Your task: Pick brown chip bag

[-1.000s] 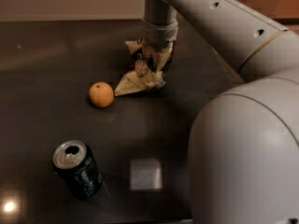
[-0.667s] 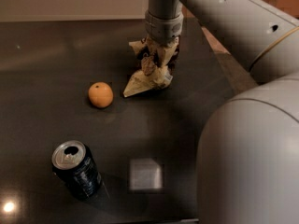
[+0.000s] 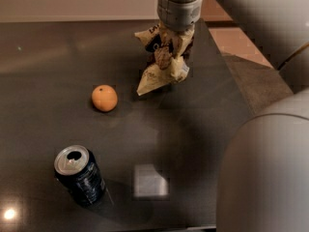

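The brown chip bag is crumpled, with tan-cream ends and a dark middle, at the back centre of the dark table. It hangs tilted, its lower tip just above or touching the table. My gripper comes down from the top of the view and is shut on the middle of the bag, its fingers pinching the bunched foil.
An orange lies on the table left of the bag. An open dark soda can stands at the front left. The table's right edge runs past the bag, with floor beyond. My arm's large body fills the right foreground.
The bag has been lifted and bunched up in the gripper; its lower end has risen off the table. The gripper has moved slightly up and right.
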You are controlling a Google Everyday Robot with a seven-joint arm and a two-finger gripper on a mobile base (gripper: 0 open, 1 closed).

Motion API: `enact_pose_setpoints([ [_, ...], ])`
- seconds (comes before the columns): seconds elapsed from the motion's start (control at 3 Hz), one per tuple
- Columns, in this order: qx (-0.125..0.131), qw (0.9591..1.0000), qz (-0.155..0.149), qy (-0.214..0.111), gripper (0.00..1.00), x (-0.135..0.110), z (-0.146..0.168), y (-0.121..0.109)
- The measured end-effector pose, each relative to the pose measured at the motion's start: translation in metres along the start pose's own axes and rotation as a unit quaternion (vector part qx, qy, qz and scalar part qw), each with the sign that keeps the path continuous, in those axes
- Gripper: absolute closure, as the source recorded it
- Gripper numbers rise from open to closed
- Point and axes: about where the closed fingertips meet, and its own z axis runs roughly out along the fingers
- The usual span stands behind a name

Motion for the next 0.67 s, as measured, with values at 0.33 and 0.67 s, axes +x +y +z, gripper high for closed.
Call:
enact_pose_setpoints([
  [0.33,0.022,0.9992,-0.034,-0.001,1.00,-0.002,-0.025,0.002],
  [0.67,0.067,0.9948,-0.075,0.015,1.00,-0.001,-0.057,-0.011],
])
